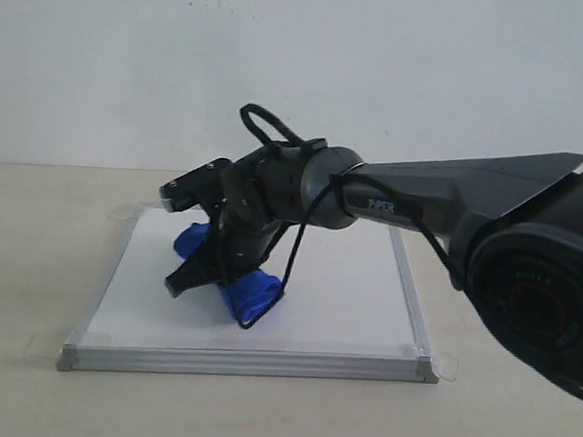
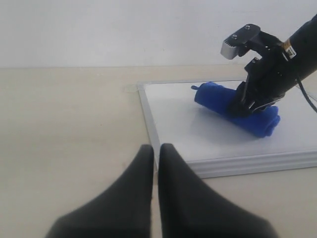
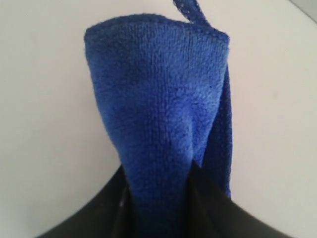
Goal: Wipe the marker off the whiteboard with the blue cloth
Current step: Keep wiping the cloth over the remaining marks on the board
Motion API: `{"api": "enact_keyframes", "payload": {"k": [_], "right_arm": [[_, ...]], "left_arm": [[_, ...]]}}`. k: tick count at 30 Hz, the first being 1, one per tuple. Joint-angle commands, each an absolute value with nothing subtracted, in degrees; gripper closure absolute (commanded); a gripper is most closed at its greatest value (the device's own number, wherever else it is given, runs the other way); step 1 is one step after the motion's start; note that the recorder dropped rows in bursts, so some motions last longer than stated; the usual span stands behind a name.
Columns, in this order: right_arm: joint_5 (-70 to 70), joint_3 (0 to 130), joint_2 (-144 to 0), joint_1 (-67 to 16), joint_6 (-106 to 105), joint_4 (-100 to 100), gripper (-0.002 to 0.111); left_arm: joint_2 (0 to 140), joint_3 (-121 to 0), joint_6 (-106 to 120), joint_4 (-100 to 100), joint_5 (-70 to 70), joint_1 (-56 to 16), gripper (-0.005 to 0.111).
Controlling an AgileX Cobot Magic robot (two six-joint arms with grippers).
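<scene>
The whiteboard lies flat on the table, silver frame all round. My right gripper reaches in from the right and is shut on the blue cloth, pressing the roll onto the board's left-centre. In the right wrist view the blue cloth fills the space between the fingers over white board. The left wrist view shows the blue cloth on the whiteboard from the side. My left gripper is shut and empty, hovering off the board near its corner. No red marker line shows in any view.
The beige table surrounds the board. A white wall stands behind. The right arm's black body bulks large at the right of the exterior view. Clear tape tabs sit at the board's corners.
</scene>
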State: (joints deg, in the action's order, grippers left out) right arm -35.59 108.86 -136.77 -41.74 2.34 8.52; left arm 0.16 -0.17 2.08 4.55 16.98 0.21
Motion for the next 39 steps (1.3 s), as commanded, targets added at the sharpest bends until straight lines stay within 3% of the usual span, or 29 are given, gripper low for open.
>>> {"api": "enact_keyframes", "payload": {"k": [1, 8, 29, 39], "right_arm": [[-33.02, 108.76, -136.64, -46.08, -3.91, 0.00, 0.108], [-33.14, 109.14, -136.64, -47.32, -9.97, -6.30, 0.108], [-49.07, 109.25, -136.64, -36.95, 6.45, 22.18, 0.108], [-46.84, 109.11, -138.63, -39.01, -2.24, 8.40, 0.108]], "left_arm": [[0.00, 0.00, 2.21, 4.89, 16.52, 0.00, 0.103], [0.00, 0.00, 2.21, 4.89, 16.52, 0.00, 0.103], [0.00, 0.00, 2.21, 4.89, 16.52, 0.00, 0.103], [0.00, 0.00, 2.21, 4.89, 16.52, 0.00, 0.103]]}}
